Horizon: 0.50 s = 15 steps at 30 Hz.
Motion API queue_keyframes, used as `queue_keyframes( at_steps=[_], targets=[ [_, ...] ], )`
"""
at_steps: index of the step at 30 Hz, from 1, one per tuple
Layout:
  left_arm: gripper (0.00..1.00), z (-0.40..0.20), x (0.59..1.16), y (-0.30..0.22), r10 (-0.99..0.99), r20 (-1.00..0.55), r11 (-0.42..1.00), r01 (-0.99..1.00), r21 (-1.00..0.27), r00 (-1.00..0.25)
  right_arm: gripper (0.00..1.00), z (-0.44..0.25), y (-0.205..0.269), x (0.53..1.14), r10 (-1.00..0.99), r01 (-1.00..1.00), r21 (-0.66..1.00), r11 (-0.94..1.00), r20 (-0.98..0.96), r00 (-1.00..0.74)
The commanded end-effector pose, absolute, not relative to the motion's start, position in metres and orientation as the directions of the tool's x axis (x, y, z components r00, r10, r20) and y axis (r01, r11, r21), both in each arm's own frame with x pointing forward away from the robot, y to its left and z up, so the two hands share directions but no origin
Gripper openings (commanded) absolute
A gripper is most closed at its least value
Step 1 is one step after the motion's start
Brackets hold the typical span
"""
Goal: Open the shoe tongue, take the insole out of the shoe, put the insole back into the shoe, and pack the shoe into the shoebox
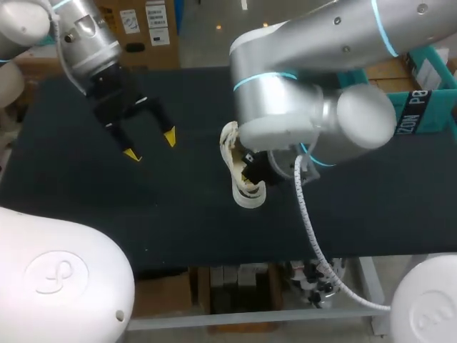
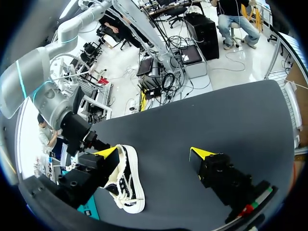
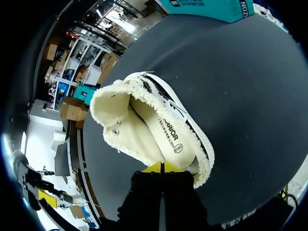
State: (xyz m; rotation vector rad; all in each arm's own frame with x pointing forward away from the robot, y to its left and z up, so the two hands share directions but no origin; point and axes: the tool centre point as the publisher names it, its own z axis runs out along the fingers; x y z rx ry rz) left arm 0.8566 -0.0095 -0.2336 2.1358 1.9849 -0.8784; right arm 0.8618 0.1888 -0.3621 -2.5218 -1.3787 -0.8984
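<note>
Cream shoe (image 1: 250,194) mid tabletop (image 1: 107,214), well off edges; R end effector (image 3: 162,167) tips pinched together at heel; L end effector (image 1: 151,145) wide, well apart.

The cream-white fleece-edged sneaker (image 3: 144,115) with black side stripes rests on the dark surface (image 3: 240,86), its mouth spread wide. The pale printed insole (image 3: 166,137) lies inside. The teal cardboard shoebox (image 3: 211,7) stands well apart.

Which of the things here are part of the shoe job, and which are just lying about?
Part of the job: shoe, insole inside it, teal shoebox, left gripper, right gripper.
Just there: black table, white cable hanging off the right arm.
</note>
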Motion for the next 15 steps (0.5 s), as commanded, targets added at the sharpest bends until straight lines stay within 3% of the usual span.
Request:
queue_keyframes(
  at_steps=[1, 15],
  targets=[
    [1.00, -0.229, 0.856, -0.003, 0.890, -0.457, -0.157, 0.941, -0.301, 0.002, 0.00, -0.373, 0.197, 0.872, 0.784, 0.799, 0.169, -0.577, 0.389, 0.484],
    [1.00, -0.219, 0.852, 0.019, 0.907, -0.420, -0.162, 0.950, -0.266, 0.037, 0.00, -0.404, 0.191, 0.887, 0.826, 0.821, 0.165, -0.547, 0.267, 0.497]
  ],
)
